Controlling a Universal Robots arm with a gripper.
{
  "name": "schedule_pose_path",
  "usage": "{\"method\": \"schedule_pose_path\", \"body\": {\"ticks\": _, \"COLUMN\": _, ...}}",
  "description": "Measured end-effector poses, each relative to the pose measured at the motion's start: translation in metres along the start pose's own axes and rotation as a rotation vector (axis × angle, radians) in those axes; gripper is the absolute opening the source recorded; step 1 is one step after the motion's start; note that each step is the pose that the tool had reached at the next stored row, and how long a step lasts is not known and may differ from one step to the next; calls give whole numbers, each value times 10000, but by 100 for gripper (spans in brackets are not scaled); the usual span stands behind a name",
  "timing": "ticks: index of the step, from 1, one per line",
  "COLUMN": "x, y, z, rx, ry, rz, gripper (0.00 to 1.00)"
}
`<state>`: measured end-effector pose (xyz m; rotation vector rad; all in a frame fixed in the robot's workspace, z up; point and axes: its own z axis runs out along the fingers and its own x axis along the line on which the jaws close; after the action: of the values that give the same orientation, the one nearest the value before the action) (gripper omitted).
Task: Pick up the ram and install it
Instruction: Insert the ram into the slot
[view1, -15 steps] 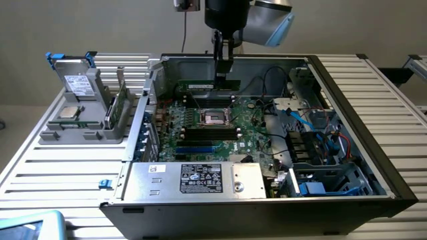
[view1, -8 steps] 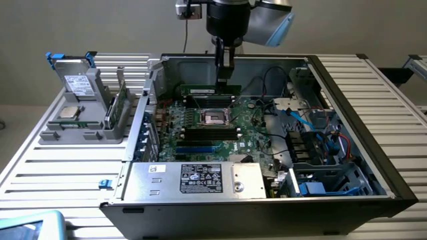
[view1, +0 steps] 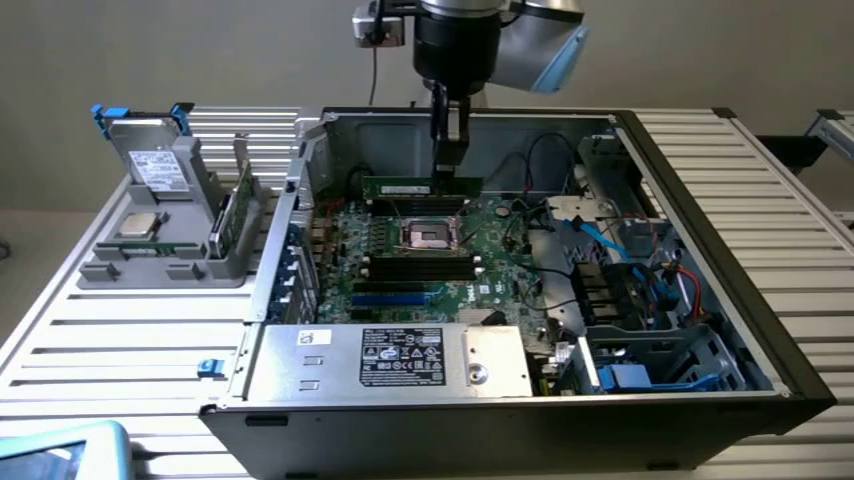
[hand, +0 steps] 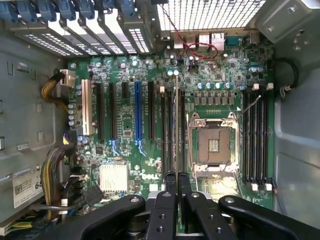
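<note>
One slatted metal table (view1: 120, 330) carries everything here. An open computer case (view1: 787, 340) lies on its side on it and takes up most of the surface. The robot arm (view1: 467, 35) hangs over the far end of the case.

Inside the case, the green motherboard (view1: 501, 265) covers the floor. A silver power box (view1: 387, 358) with a white label sits at the near edge, and loose cables run along the exterior view's right. A grey holder (view1: 160, 265) stands on the table just beside the case, on the exterior view's left. It holds a grey drive box (view1: 158, 160) with blue tabs, and a square silver chip (view1: 138, 223) lies below that.

The empty processor socket (view1: 430, 235) sits near the middle of the board, with black slots on both sides of it.

The gripper (view1: 451, 172) points straight down into the case, and its fingers (hand: 169, 192) are pinched close together on the ram (view1: 398, 187). In the exterior view the stick is level and lengthwise, just beyond the socket. The wrist view shows the ram (hand: 176, 130) edge-on, as a thin line running out from the gripper (hand: 177, 181). It lies along the black slots beside the socket (hand: 212, 145). I cannot tell whether it touches a slot or hangs just above.
</note>
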<state>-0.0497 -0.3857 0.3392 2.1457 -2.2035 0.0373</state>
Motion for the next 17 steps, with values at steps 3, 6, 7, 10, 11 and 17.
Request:
{"method": "schedule_pose_path", "body": {"ticks": 3, "x": 40, "y": -3, "z": 56, "rx": 1, "ry": -2, "rz": -3, "gripper": 13}}
{"method": "schedule_pose_path", "body": {"ticks": 6, "x": 61, "y": -7, "z": 113, "rx": 0, "ry": 0, "rz": -7, "gripper": 13}}
{"method": "schedule_pose_path", "body": {"ticks": 7, "x": 63, "y": -8, "z": 131, "rx": 0, "ry": 0, "rz": -8, "gripper": 13}}
{"method": "schedule_pose_path", "body": {"ticks": 10, "x": 67, "y": -15, "z": 186, "rx": 0, "ry": 0, "rz": -12, "gripper": 13}}
{"method": "schedule_pose_path", "body": {"ticks": 11, "x": 68, "y": -16, "z": 204, "rx": 0, "ry": 0, "rz": -13, "gripper": 13}}
{"method": "schedule_pose_path", "body": {"ticks": 17, "x": 72, "y": -25, "z": 313, "rx": 0, "ry": 1, "rz": -15, "gripper": 13}}
